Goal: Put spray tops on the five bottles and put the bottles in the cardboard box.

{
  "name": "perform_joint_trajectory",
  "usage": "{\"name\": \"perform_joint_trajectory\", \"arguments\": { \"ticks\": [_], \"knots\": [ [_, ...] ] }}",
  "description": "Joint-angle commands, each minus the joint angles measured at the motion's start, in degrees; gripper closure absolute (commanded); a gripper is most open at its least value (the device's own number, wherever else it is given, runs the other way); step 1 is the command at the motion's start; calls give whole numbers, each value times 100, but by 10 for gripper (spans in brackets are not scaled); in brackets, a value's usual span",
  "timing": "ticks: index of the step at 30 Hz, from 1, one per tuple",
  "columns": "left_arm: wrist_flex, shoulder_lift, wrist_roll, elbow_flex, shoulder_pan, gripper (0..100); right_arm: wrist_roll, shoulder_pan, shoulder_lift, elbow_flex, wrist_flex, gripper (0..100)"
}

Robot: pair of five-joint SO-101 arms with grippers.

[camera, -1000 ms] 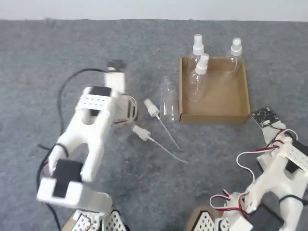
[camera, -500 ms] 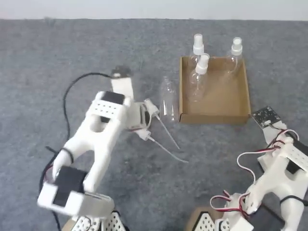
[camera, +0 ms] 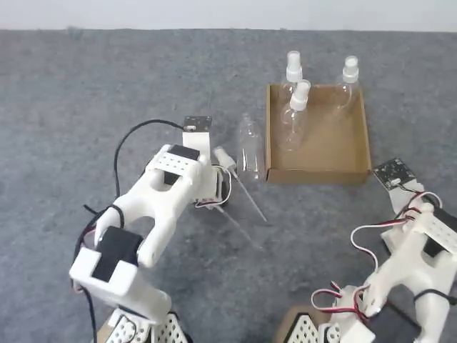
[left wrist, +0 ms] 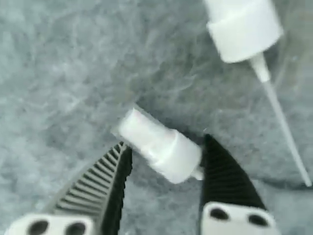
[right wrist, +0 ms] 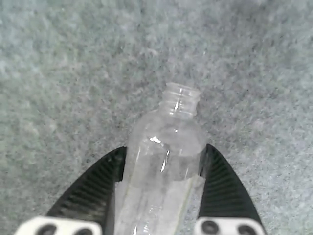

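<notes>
Spray top (left wrist: 159, 149) lay on the carpet (left wrist: 58, 73) inside my left pincer (left wrist: 166, 145), which I saw spread wide; a second top (left wrist: 243, 29) lay beyond its tips. My right pincer (right wrist: 165, 152) gripped an uncapped bottle (right wrist: 168, 129), its neck sticking out past the tips.

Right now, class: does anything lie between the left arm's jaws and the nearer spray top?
Nothing visible does. The left jaws stand open either side of the spray top, which lies on the carpet. The other spray top lies beyond, apart.
</notes>
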Motion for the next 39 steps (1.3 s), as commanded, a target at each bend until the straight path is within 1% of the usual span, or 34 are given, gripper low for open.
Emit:
{"name": "perform_joint_trajectory", "arguments": {
  "ticks": [1,3,9,11,13,16,19,22,25,28,30,33,39],
  "knots": [
    [-97,-97,-659,31,-18,847,-62,31,119,501,13,911],
    [-97,-97,-1178,40,-18,848,-53,66,119,501,4,911],
    [246,-105,-3174,4,-26,848,-70,92,119,404,13,911],
    [325,-105,-3648,40,-26,848,-70,92,119,360,22,911],
    [378,-105,-3877,57,-97,846,-70,84,119,343,40,911],
    [352,-105,-3877,13,-360,843,-79,75,119,343,13,911],
    [114,-202,-3877,92,-686,799,-132,75,119,334,4,911],
    [-237,-642,-3877,453,-941,776,-484,57,119,229,-4,910],
    [-299,-1292,-3859,716,-1073,772,-800,57,119,62,-4,910],
    [-290,-1881,-3508,690,-1196,772,-1029,57,119,-88,13,910],
    [-290,-2075,-3270,558,-1160,773,-1099,57,119,-149,13,910],
    [-308,-1890,-3095,268,-1020,775,-1116,57,119,-202,13,910],
    [-325,-721,-2971,-242,-1002,778,-1125,84,145,-211,57,910]
  ]
}}
